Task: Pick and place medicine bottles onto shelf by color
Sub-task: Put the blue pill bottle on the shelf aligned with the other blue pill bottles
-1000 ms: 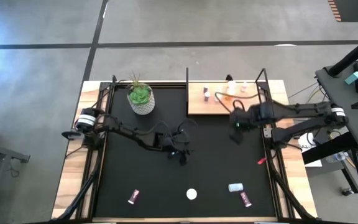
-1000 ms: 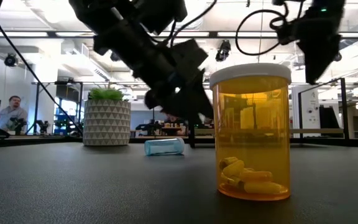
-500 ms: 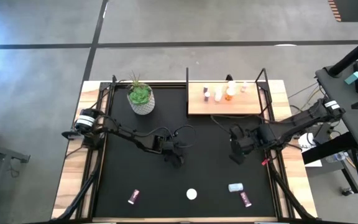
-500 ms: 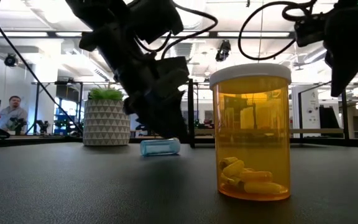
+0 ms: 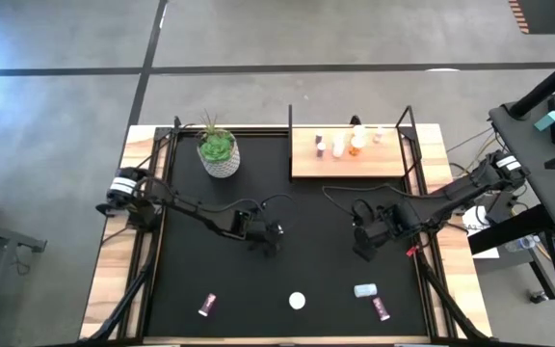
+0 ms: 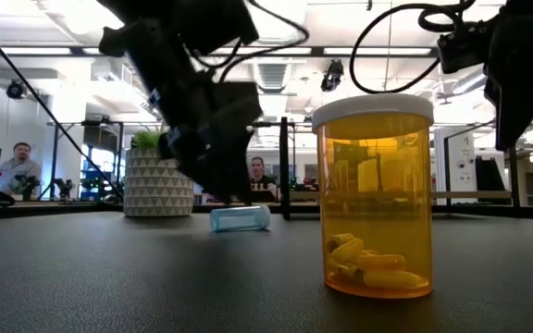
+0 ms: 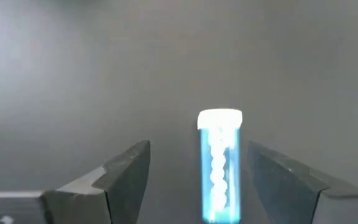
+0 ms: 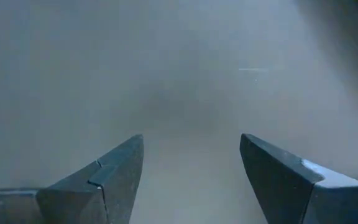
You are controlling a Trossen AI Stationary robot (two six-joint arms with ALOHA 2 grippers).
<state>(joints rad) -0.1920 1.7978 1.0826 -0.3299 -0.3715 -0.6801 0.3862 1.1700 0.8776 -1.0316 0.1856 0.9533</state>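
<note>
The left claw hangs over the middle of the black bench, fingers apart and gripping nothing; a blue bottle lies on its side between the fingers, white cap pointing away. The right claw hovers right of centre, also spread and empty, with only bare mat under it in its wrist view.

On the shelf at the far edge a few small bottles stand together, white, dark and orange. Along the near edge lie a pink bottle, an upright orange white-capped bottle, a pale blue bottle on its side and another pink one. A potted plant stands left of the shelf.

In the low view the orange bottle fills the foreground, hiding part of the shelf behind. A person sits far off in the room
</note>
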